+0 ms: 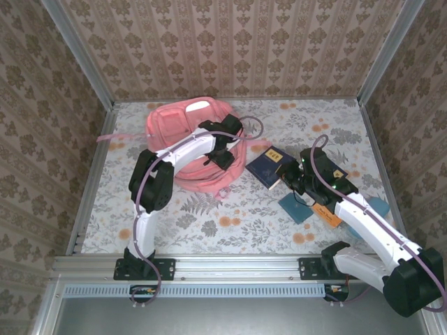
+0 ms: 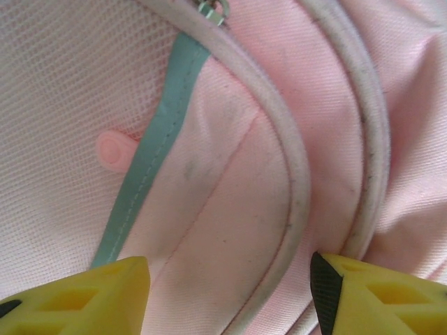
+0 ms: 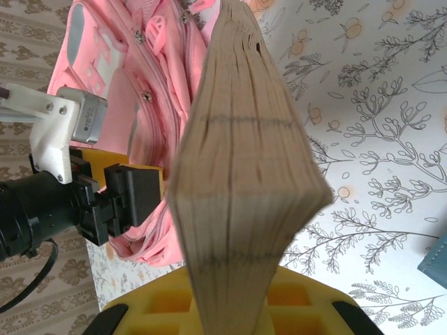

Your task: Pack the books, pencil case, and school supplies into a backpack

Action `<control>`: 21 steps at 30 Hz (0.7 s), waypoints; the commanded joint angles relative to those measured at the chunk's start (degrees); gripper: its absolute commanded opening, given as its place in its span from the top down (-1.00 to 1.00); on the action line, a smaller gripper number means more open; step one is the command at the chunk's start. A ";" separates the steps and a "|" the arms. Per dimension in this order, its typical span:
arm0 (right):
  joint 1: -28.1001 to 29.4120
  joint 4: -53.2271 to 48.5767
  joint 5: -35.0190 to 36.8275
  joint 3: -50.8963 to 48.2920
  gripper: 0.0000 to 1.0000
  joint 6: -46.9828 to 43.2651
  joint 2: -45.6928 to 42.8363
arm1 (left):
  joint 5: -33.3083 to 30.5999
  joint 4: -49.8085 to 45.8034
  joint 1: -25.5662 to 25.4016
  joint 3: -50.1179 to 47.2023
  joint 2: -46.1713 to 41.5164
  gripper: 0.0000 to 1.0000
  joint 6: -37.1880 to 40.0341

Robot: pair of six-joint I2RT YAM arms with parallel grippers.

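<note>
Pink backpack (image 2: 230,174) between parted left fingers (image 2: 84,296), page edges of navy book (image 3: 244,174) clamped in right fingers (image 3: 157,303), cover seen overhead

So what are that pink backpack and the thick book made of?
Backpack: likely synthetic woven cloth with a matte finish; its fine weave and a mesh area show. Book: paper, matte tan; its stacked page edges face the right wrist camera.

Fig. Clearance on the table (image 1: 209,223). Open floor lies near-centre, between the two arms, and along the far right edge. The backpack (image 1: 174,125) blocks the far left, with the left arm (image 1: 181,150) lying across it. The navy book (image 1: 269,167), teal book (image 1: 297,208) and orange book (image 1: 330,215) crowd the right. Walls (image 1: 230,49) close three sides.
</note>
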 commanded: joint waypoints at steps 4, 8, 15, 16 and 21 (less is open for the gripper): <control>-0.21 1.32 -1.22 -0.72 0.90 0.53 -0.28 | -6.09 -3.92 -0.38 2.59 3.09 -0.23 3.09; -0.20 1.22 -1.31 -0.79 0.90 0.54 -0.12 | -6.51 -4.71 -0.47 3.55 4.42 -0.23 4.96; -0.20 0.80 -1.25 -1.14 0.89 0.73 -0.76 | -9.18 -3.89 -0.77 4.53 3.62 0.16 6.16; -0.22 0.69 -1.14 -1.15 0.89 0.64 -0.95 | -9.34 -3.31 -0.94 4.35 2.89 0.24 6.36; -0.22 -1.02 0.20 -0.82 0.88 0.15 -2.61 | -13.09 2.04 -2.70 1.69 -3.28 0.59 9.00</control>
